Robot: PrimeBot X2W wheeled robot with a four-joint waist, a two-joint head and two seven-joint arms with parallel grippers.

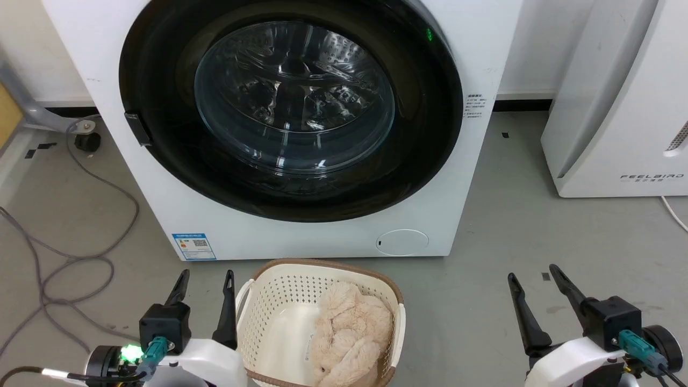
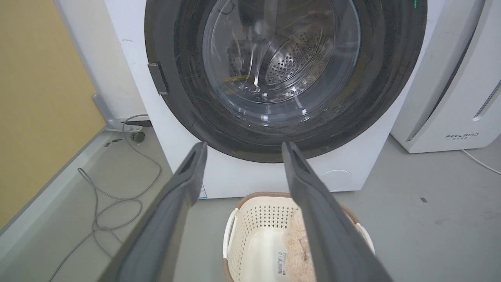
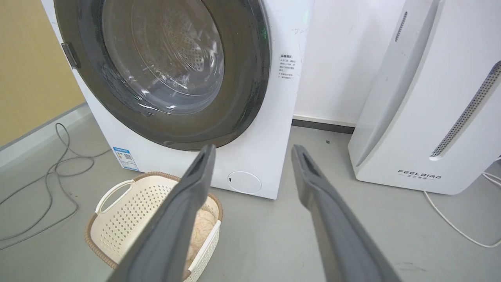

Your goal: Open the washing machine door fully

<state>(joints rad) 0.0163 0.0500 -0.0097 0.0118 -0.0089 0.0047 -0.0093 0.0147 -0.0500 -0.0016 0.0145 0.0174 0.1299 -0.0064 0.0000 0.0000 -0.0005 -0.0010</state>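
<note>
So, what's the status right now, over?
Left gripper open, empty. Right gripper open, empty. Washing machine door shut, untouched. Basket on floor in front.

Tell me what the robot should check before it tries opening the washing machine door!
1. The washing machine door is shut and in sight: ok.
2. The left hand is open and empty: ok.
3. The right hand is open and empty: ok.
4. The dark tab on the door's left edge is in sight to pull: ok.
5. Swing room: the basket with the plush toy stands just in front of the washing machine. Whether the door passes above it: cannot tell.
6. Door unlocked: cannot tell.
</note>
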